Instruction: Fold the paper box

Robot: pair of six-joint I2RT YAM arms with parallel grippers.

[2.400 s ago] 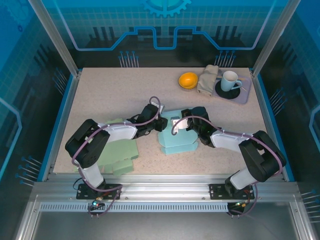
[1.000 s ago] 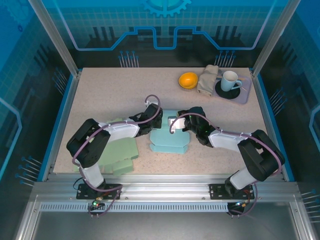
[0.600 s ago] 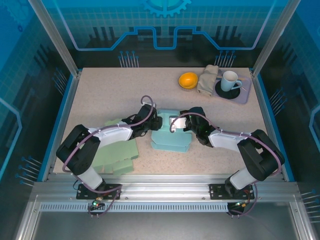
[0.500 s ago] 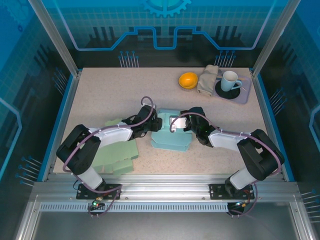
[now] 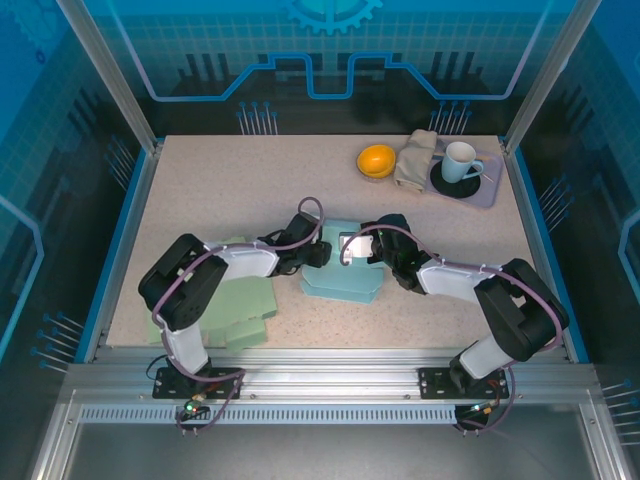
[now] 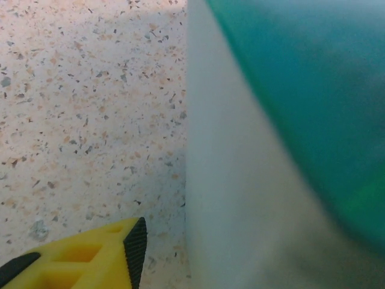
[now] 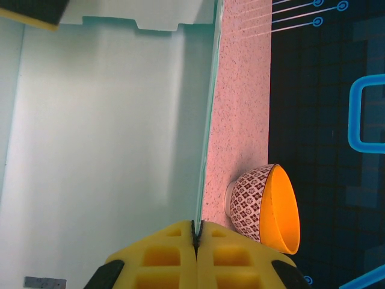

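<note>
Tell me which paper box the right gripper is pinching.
The light blue box at mid-table; the right gripper is shut on its edge. The green box lies flat by the left arm.

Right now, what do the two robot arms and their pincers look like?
The left arm and right arm have black joints and white shells, with a purple cable looping along each. Their fingers are yellow with cut-outs and black trim.
</note>
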